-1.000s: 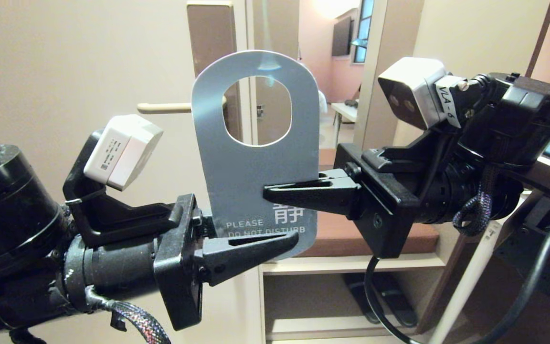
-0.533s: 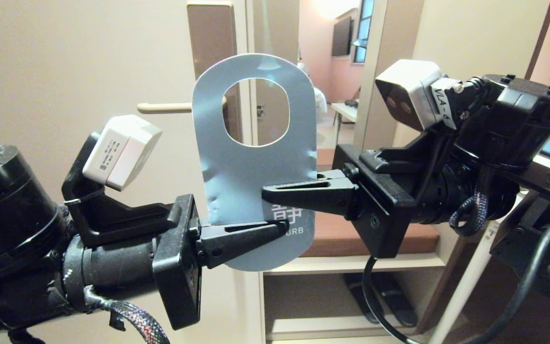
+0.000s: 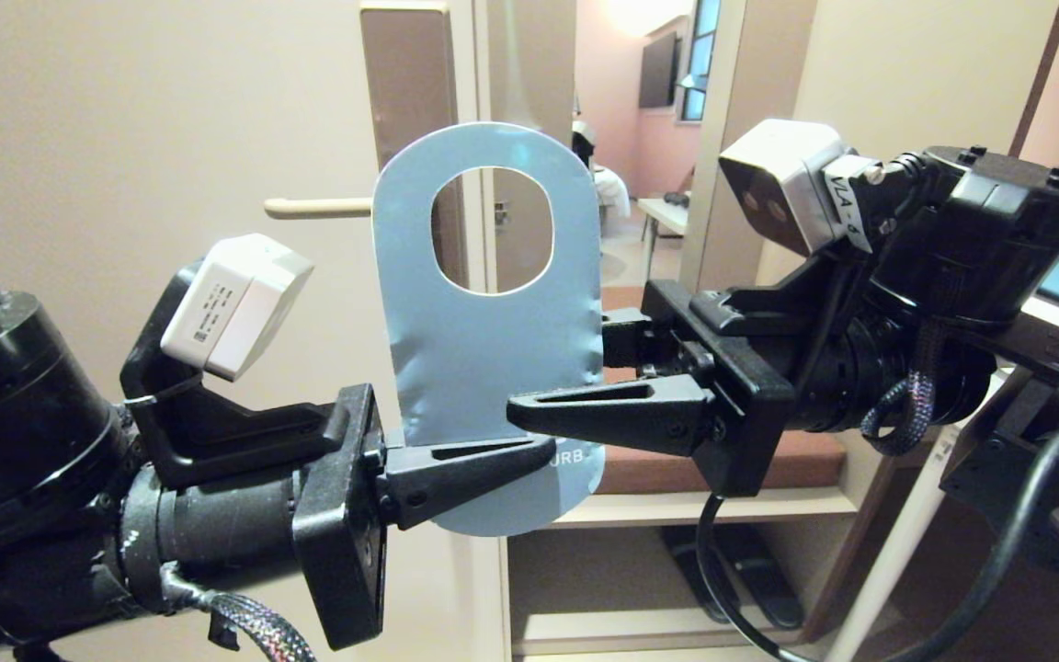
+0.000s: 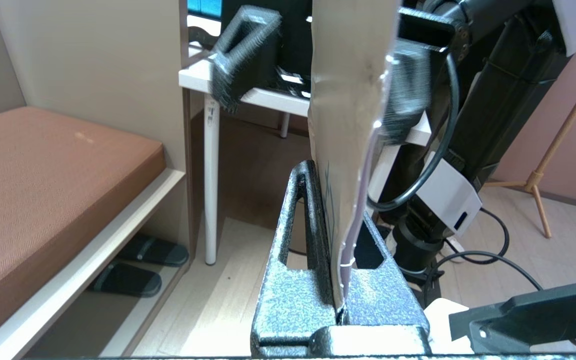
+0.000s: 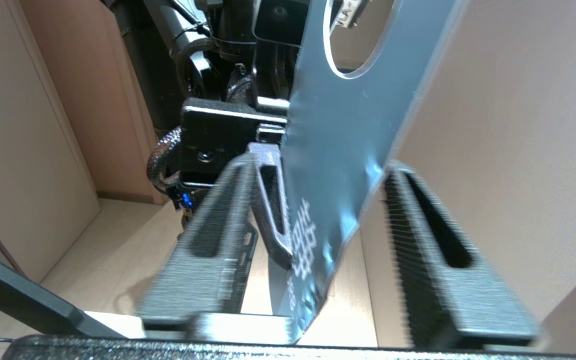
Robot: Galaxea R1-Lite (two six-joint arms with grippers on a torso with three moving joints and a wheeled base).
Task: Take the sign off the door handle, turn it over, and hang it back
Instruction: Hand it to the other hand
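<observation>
The sign (image 3: 483,340) stands upright in front of the door, its blue-grey face with white lettering toward the head camera and the oval hole at the top. My left gripper (image 3: 543,452) is shut on the sign's lower end; in the left wrist view the sign (image 4: 353,100) rises edge-on out of the left gripper (image 4: 338,200). My right gripper (image 3: 557,377) is open, one finger on each side of the sign and apart from it, as the right wrist view shows: right gripper (image 5: 318,172), sign (image 5: 348,125). The beige door handle (image 3: 318,208) juts from its brown plate (image 3: 405,92) behind the sign.
A bench with a brown cushion (image 4: 43,165) stands below, with dark slippers (image 4: 138,265) on the shelf under it. A white table leg (image 4: 210,180) is beside the bench. The cream door (image 3: 125,138) fills the left; the doorway opens to a pink-lit room on the right.
My left gripper closed on the sign's lower end, then my right gripper opened off the sign. The sign sits slightly lower than before.
</observation>
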